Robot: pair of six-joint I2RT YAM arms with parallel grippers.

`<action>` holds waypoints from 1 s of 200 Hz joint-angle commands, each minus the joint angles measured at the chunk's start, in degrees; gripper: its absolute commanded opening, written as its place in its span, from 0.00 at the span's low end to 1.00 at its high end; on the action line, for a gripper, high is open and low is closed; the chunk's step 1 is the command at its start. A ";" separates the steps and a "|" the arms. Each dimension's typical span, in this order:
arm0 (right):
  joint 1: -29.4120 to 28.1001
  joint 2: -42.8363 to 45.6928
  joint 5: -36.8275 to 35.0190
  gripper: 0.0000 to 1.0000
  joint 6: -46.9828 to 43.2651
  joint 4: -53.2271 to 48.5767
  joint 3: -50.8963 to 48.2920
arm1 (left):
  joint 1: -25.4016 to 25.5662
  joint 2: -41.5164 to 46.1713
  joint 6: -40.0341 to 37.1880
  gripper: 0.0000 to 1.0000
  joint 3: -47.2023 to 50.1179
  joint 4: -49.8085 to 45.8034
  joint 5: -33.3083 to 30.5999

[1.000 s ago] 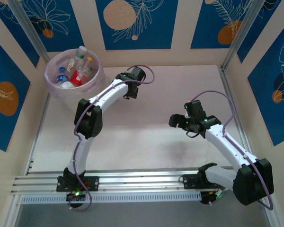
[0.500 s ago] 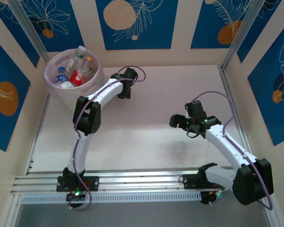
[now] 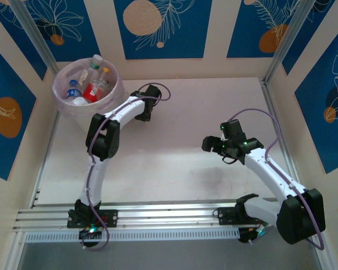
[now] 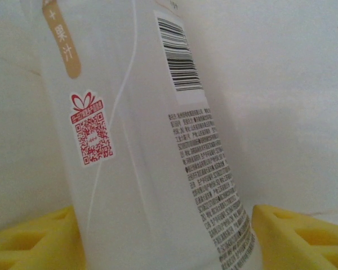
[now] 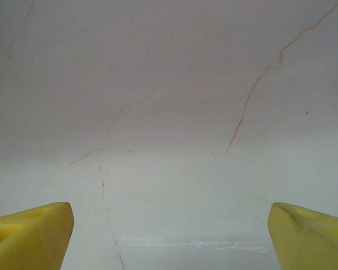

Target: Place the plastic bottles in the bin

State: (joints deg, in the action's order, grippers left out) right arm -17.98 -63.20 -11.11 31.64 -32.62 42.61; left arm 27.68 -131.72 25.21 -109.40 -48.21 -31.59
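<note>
A plastic bottle point(image 4: 152, 140) with a white label, a barcode and a red QR mark stands tilted between my left gripper's point(image 4: 166, 230) yellow fingers point(image 4: 28, 239), which are closing on both its sides. From above, my left gripper point(image 3: 144, 111) is low over the table, just right of the bin point(image 3: 116, 90). The bin is round, translucent pink and holds several bottles point(image 3: 92, 90) with red, blue and green details. My right gripper point(image 5: 169, 236) is open over bare table, its fingers point(image 5: 31, 233) wide apart with nothing between them; from above it point(image 3: 209, 145) hangs at centre right.
The tabletop point(image 3: 180, 169) is pale and cracked, walled by blue-and-cream panels. An aluminium rail point(image 3: 158, 216) runs along the near edge by the arm bases. A metal post point(image 3: 281, 45) stands at the back right corner.
My left arm has drawn its wrist left and nearer the bin, and its jaws have closed in on the bottle. The right arm has not moved.
</note>
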 commanded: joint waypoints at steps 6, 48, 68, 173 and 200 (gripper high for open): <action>0.31 0.54 1.23 0.90 0.35 -0.16 -0.34 | 2.01 3.77 -0.03 0.66 5.95 0.25 4.11; 0.22 0.01 1.40 0.90 0.01 -0.33 0.35 | 6.86 12.13 1.28 0.64 15.90 1.72 4.68; 0.22 -0.08 1.30 0.90 0.05 -0.17 0.30 | 9.83 17.11 3.58 0.64 21.66 2.31 5.72; -0.06 -1.14 1.48 0.90 -0.01 0.62 0.81 | 14.38 26.74 9.51 0.95 31.92 4.08 10.89; -0.04 -1.06 1.61 0.90 0.07 0.54 0.57 | 14.16 26.67 7.79 1.00 28.13 2.42 9.24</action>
State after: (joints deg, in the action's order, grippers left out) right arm -17.87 -64.40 -10.50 31.64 -32.16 42.63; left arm 42.24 -106.91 34.22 -77.69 -43.97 -21.82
